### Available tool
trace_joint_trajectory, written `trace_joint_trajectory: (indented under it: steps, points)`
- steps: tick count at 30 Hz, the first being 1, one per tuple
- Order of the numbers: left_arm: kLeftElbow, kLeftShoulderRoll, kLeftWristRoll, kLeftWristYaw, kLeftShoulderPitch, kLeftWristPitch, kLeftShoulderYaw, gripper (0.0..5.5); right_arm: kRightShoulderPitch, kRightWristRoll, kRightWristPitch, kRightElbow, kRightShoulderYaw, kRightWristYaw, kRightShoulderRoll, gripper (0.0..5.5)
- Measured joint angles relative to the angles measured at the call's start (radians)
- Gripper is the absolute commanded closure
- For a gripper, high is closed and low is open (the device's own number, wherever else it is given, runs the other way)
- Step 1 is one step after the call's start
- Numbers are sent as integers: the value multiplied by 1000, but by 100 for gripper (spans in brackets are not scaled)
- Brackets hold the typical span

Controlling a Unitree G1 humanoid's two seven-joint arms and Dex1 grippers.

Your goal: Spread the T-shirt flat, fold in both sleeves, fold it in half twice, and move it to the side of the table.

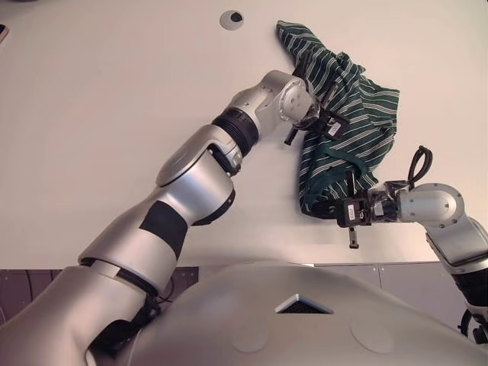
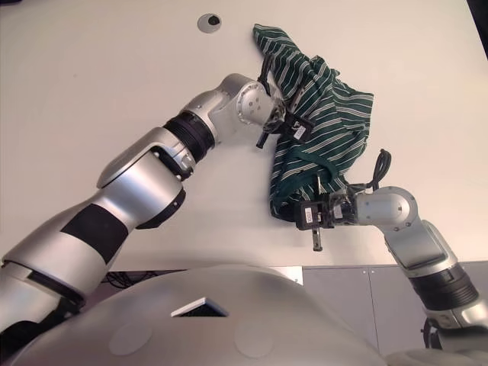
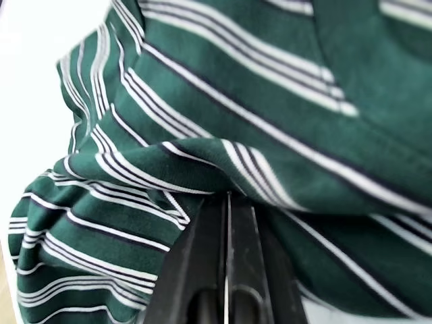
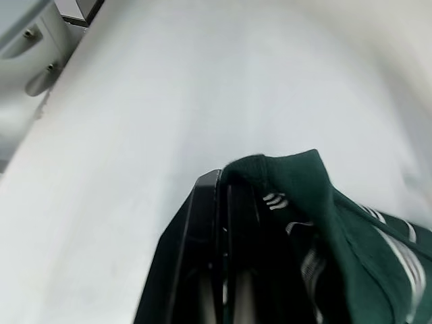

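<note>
At the table's (image 1: 114, 91) near edge, right of centre, the right gripper (image 4: 224, 182) has its fingers pressed together on the nearest hem of the T-shirt (image 1: 351, 130); farther in, the left gripper (image 3: 227, 199) is clamped on a raised fold at the shirt's left side; the green striped shirt lies bunched and unfolded, one end reaching toward the far side, near a round grommet (image 1: 232, 20)

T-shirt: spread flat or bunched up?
Bunched. The T-shirt sits crumpled in raised folds on the table, not flat; the left gripper and the right gripper are each shut on a fold of it.
</note>
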State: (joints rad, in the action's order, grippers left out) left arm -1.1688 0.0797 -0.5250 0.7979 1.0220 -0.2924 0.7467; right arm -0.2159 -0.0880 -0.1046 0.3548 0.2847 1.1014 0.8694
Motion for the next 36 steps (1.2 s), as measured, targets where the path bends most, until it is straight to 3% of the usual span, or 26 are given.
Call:
trace_joint_trajectory:
  steps: [6,13,19,25,32,36]
  points:
    - [274,-337,154,187,-185,-32,-134,550,99,59,23,-131,-3,-125,-86,549]
    - [754,-633,247,208,-538,70,-269,550,98,65,20,-170,-20,-149,-109,549]
    - [1070,-746,335,172,-833,167,-365,550,77,78,20,-179,-49,-156,-106,549]
    - [1290,-785,443,160,-1042,221,-418,550,33,78,-4,-146,-77,-154,-103,549]
    - [1424,-845,612,237,-1049,240,-529,461,-33,80,-38,-84,-83,-108,-60,550]
    - [1508,-882,668,331,-951,312,-526,437,-80,78,-62,8,-72,-89,-31,550]
